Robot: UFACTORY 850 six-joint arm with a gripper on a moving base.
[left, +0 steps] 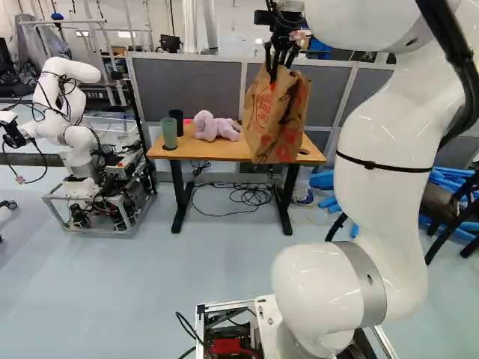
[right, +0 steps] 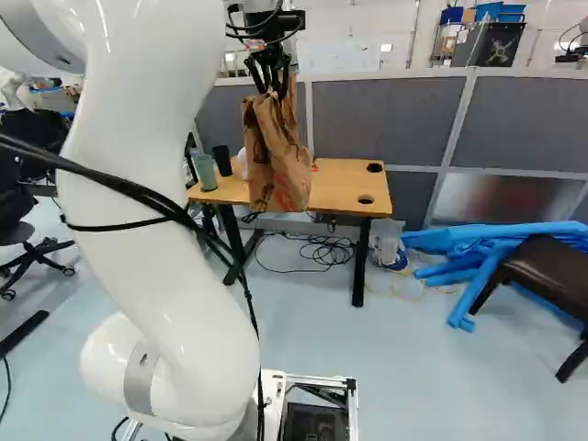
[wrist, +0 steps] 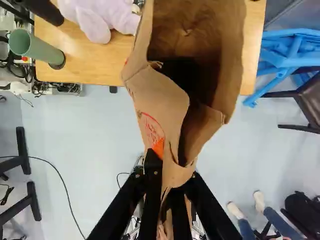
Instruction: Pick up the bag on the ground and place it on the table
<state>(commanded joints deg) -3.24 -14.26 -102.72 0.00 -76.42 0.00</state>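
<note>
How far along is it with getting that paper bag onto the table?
Probably past halfway. Done: the bag is up off the ground. In hand: the gripper pinches its rim, and it hangs by the near side of the table. Left: setting it down there and letting go. I can't tell whether its bottom is over the tabletop.

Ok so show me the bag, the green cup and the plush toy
Bag (left: 275, 120): left base view, on the side facing the camera.
Green cup (wrist: 44, 49): wrist view, on its outer wall.
Plush toy (left: 218, 128): left base view, on the middle of its body.
</note>
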